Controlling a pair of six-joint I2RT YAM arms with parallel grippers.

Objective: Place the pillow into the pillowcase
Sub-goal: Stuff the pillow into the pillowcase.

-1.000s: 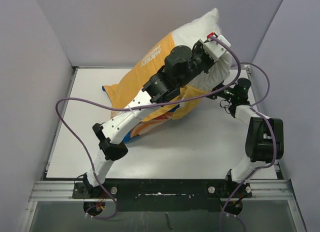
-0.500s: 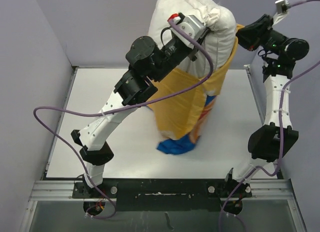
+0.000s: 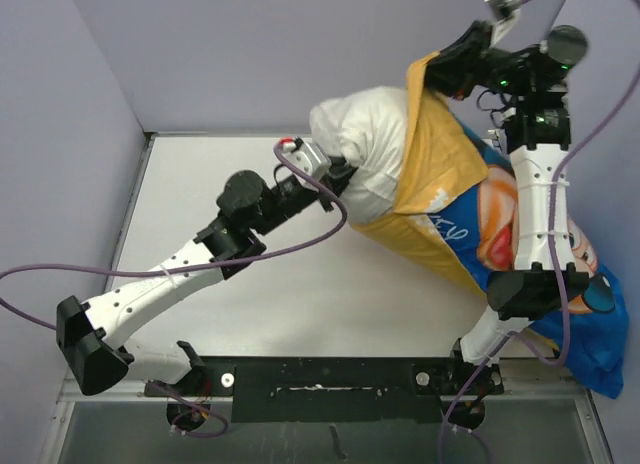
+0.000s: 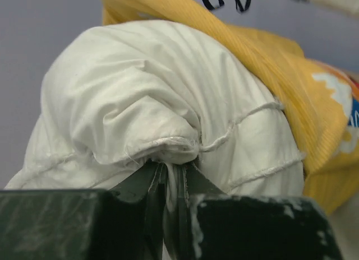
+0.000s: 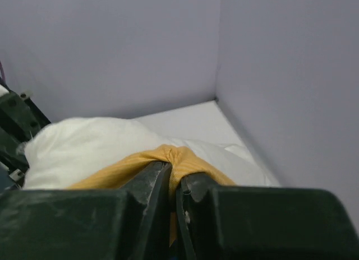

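The white pillow [image 3: 365, 144] is held tilted in the air above the table. Its right part is inside the pillowcase [image 3: 430, 174], and its left end bulges out. The case shows mustard-yellow on top, and its blue printed end [image 3: 590, 324] trails toward the near right. My left gripper [image 3: 335, 174] is shut on a seam fold of the pillow [image 4: 151, 92]; the left gripper [image 4: 174, 170] pinches white cloth between its fingers. My right gripper [image 3: 445, 74] is raised at the back right. In its own view the right gripper [image 5: 175, 179] is shut on the yellow rim of the pillowcase [image 5: 179, 156], with the pillow [image 5: 84, 142] beyond it.
Lilac-grey walls close in the white table [image 3: 200, 214] on the left, back and right. A black rail [image 3: 320, 379] runs along the near edge. Purple cables [image 3: 300, 234] loop from both arms. The blue end of the case hangs past the table's right edge.
The pillow and case swung from upright in the middle to tilted toward the right. My left arm dropped lower. My right gripper closed on the case's rim, lifting it high to the back right.
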